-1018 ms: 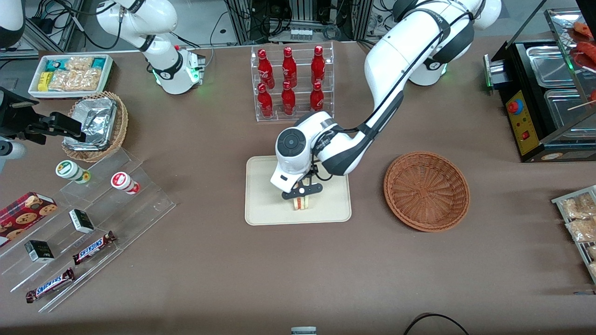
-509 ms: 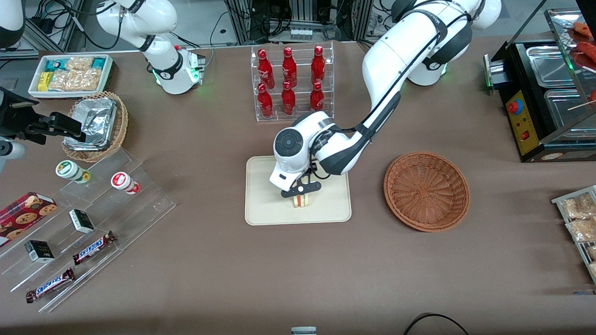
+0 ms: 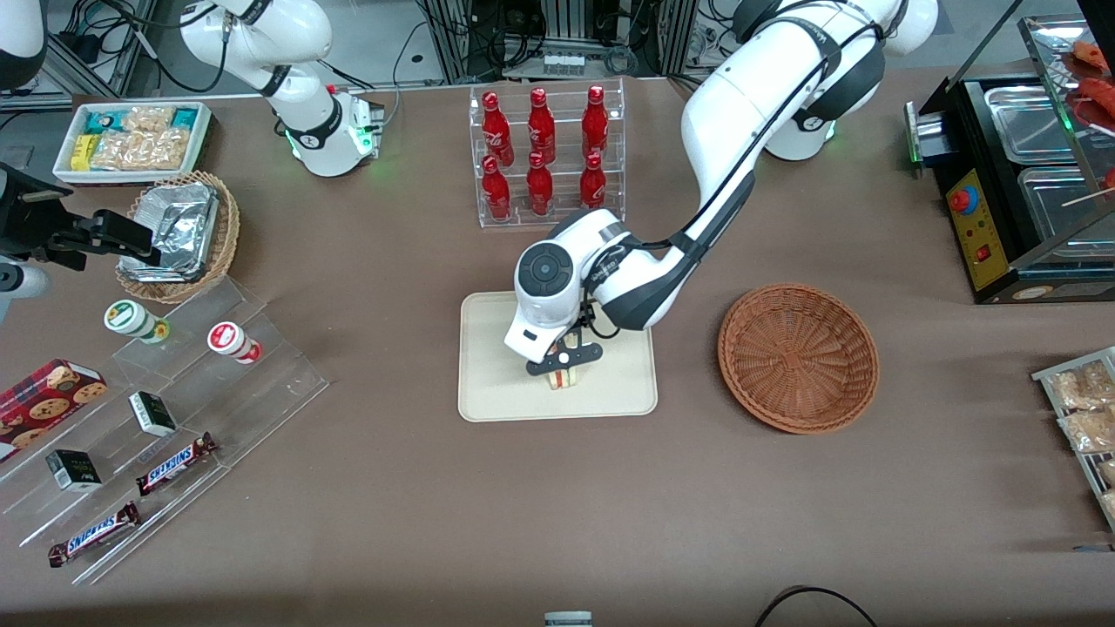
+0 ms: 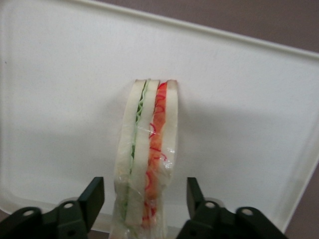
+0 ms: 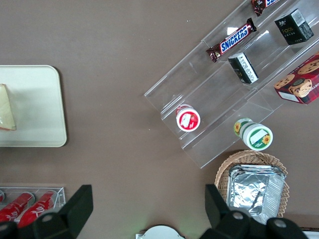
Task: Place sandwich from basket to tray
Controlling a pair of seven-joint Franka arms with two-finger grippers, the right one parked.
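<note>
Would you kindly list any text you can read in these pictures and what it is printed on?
"SNICKERS": on the bar on the clear stand.
Small box labels, cup lids: too small to read.
Sandwich, tray, basket: none.
Gripper, open around the sandwich: none.

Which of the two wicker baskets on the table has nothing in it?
The reddish-brown basket beside the tray; the tan one holds foil packs. The hand straddles the sandwich, open.

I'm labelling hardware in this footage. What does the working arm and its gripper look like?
The left arm has glossy white shells with dark grey joint bands; a thin black cable runs along it. Its wrist ends in a round dark grey cap. The gripper, above the cream-coloured rectangular tray, has two black fingers on black bases with small silver screws.
</note>
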